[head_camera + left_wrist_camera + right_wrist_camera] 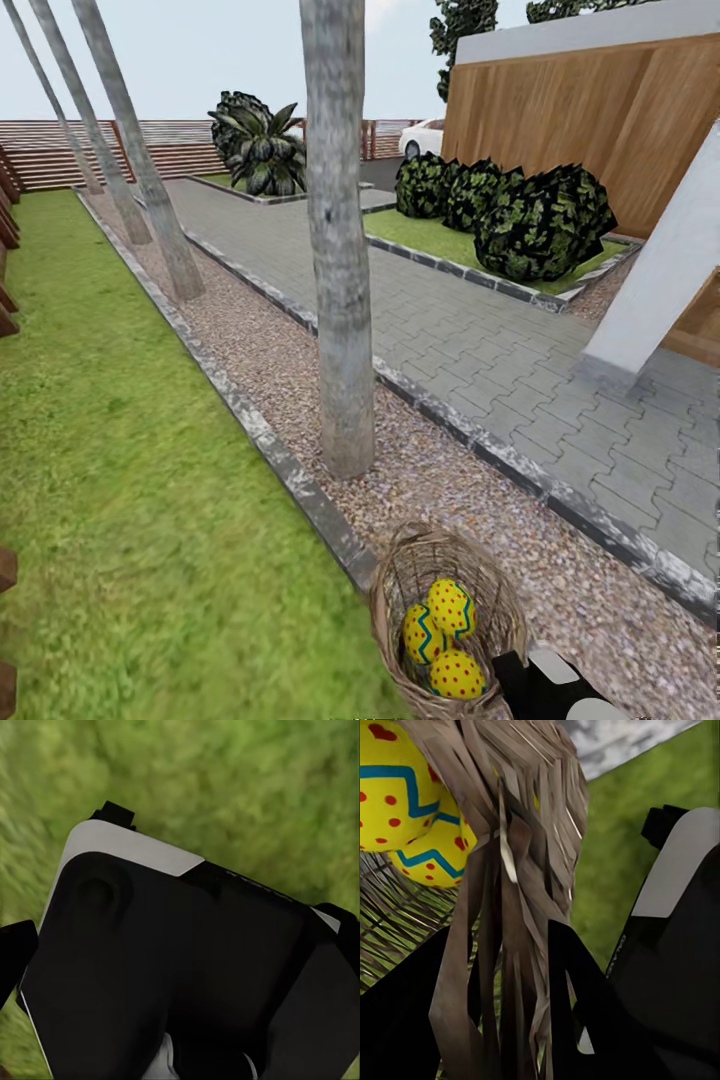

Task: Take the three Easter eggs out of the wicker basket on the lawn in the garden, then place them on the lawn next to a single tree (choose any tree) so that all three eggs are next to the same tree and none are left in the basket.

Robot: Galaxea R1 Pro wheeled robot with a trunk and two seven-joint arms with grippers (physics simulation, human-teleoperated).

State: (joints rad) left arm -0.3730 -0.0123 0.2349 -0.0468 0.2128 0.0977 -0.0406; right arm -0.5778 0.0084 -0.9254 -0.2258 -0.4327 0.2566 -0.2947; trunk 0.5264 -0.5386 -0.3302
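The wicker basket sits low in the head view over the kerb between lawn and gravel, and I cannot tell whether it rests or hangs. In it lie the three Easter eggs, yellow with red dots and blue zigzags. My right gripper is at the basket's near right rim. In the right wrist view its black fingers clamp the wicker wall, with two eggs just beyond. The nearest grey tree rises from the gravel a little past the basket. The left wrist view holds grass and a black-and-white robot part.
The lawn spreads wide to the left of a grey stone kerb. Three more grey trunks line the gravel strip farther off. Grey paving, dark shrubs and a wooden wall lie to the right.
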